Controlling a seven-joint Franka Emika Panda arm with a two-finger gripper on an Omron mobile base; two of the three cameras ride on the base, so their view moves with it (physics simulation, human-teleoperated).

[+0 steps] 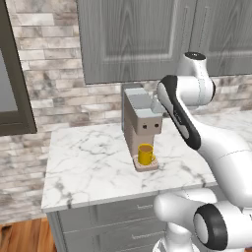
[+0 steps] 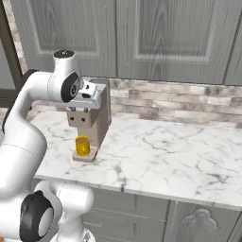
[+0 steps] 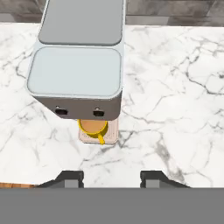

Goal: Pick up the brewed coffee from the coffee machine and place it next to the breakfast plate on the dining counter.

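One yellow mug (image 1: 145, 154) on coffee machine (image 1: 140, 123) tray (untouched).

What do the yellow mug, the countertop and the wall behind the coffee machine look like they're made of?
The yellow mug looks like glazed ceramic or plastic: smooth, uniformly bright, so hard to say which. The countertop looks like polished white marble, judging by its grey veining. The wall looks like rough pale brick or stone in staggered rows.

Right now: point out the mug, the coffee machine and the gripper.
mug (image 1: 145, 154), left base view, yellow side wall.
coffee machine (image 2: 96, 124), right base view, beige front face.
gripper (image 3: 112, 178), hand view, midway between the dark fingertips, jaws apart.
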